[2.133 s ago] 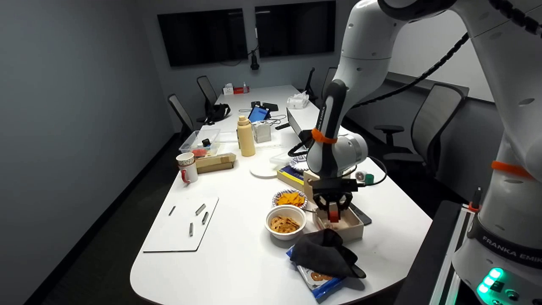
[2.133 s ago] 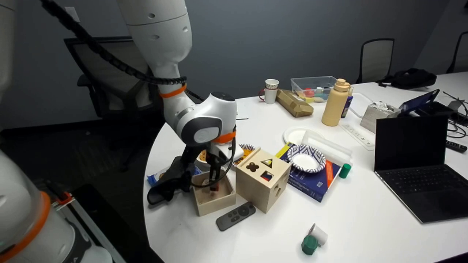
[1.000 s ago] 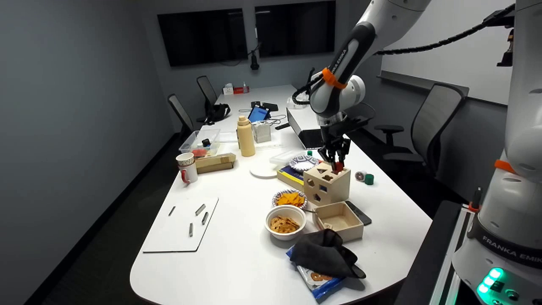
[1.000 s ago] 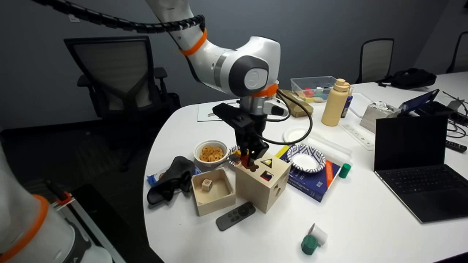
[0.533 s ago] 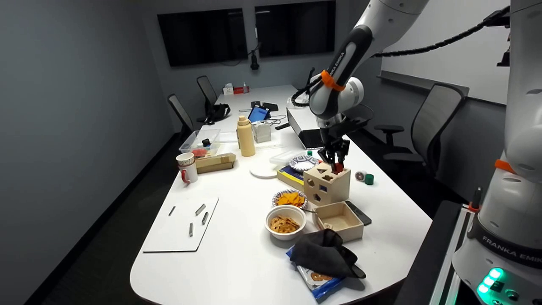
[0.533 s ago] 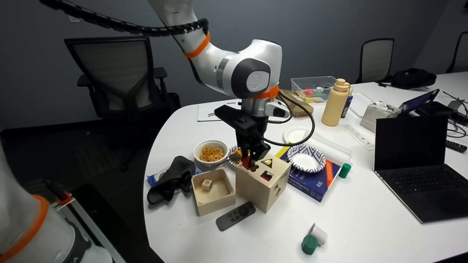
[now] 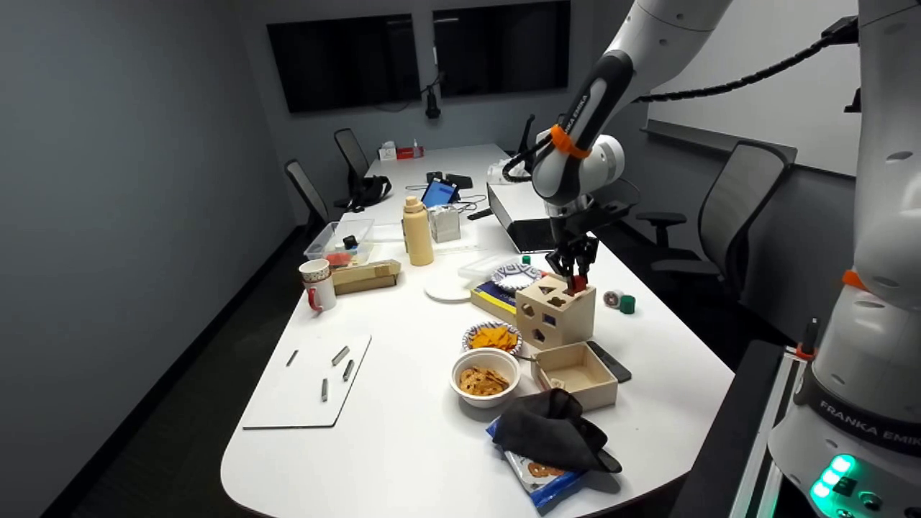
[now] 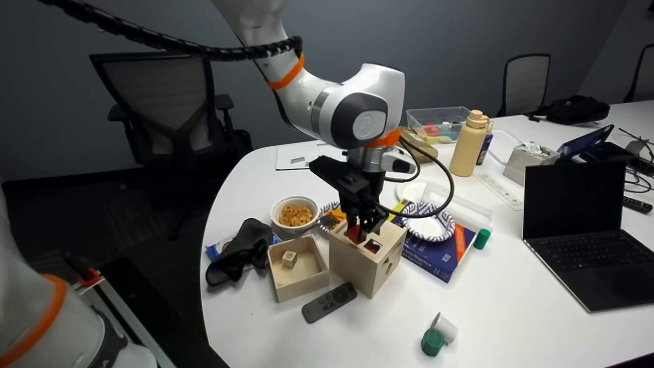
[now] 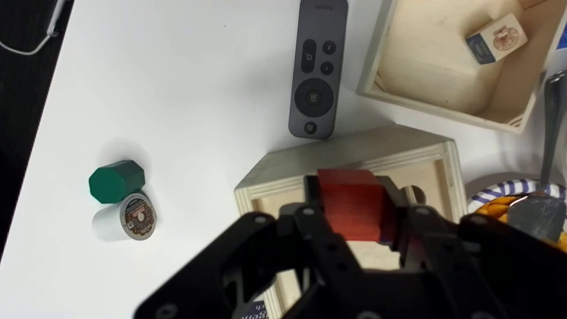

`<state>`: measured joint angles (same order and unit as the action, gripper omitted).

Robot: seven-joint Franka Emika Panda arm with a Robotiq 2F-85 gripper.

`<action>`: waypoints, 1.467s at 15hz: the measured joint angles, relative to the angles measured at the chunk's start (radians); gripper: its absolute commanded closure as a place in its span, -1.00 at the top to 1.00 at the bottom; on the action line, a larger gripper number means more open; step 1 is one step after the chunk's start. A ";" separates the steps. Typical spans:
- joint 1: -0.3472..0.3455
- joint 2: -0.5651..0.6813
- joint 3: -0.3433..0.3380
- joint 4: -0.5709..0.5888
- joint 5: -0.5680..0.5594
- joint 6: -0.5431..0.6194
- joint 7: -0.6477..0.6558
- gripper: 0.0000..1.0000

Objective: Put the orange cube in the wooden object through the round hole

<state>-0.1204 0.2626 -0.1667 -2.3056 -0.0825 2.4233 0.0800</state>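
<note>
The orange-red cube (image 9: pixel 352 210) is held between the two fingertips of my gripper (image 9: pixel 352 190). In both exterior views the cube (image 7: pixel 578 285) (image 8: pixel 353 234) is at the top face of the pale wooden box (image 7: pixel 568 327) (image 8: pixel 352 263). I cannot tell whether it touches that face. In the wrist view the box (image 9: pixel 425 173) lies under the gripper. A dark curved opening (image 9: pixel 418 193) shows beside the right finger, its full shape hidden. A side face has a roundish hole (image 7: pixel 528 310), too small to be sure of. A square hole (image 8: pixel 372 246) shows on top.
A shallow wooden tray (image 8: pixel 301 291) with a small pale block (image 8: pixel 289 258) stands beside the box. A remote (image 8: pixel 329 302), snack bowls (image 7: pixel 486 396) (image 7: pixel 492 355), a black cloth (image 7: pixel 550 432), a book (image 8: pixel 434 258) and green pieces (image 8: pixel 433 342) lie around.
The gripper has carried the cube from over the tray to the top of the wooden box. In the last half second it has shifted slightly across the top face towards the square hole.
</note>
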 measured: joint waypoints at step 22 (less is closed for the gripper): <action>-0.062 0.110 0.018 0.074 0.039 0.076 -0.202 -0.82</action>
<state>-0.1826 0.3723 -0.1487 -2.2313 -0.0431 2.4992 -0.1216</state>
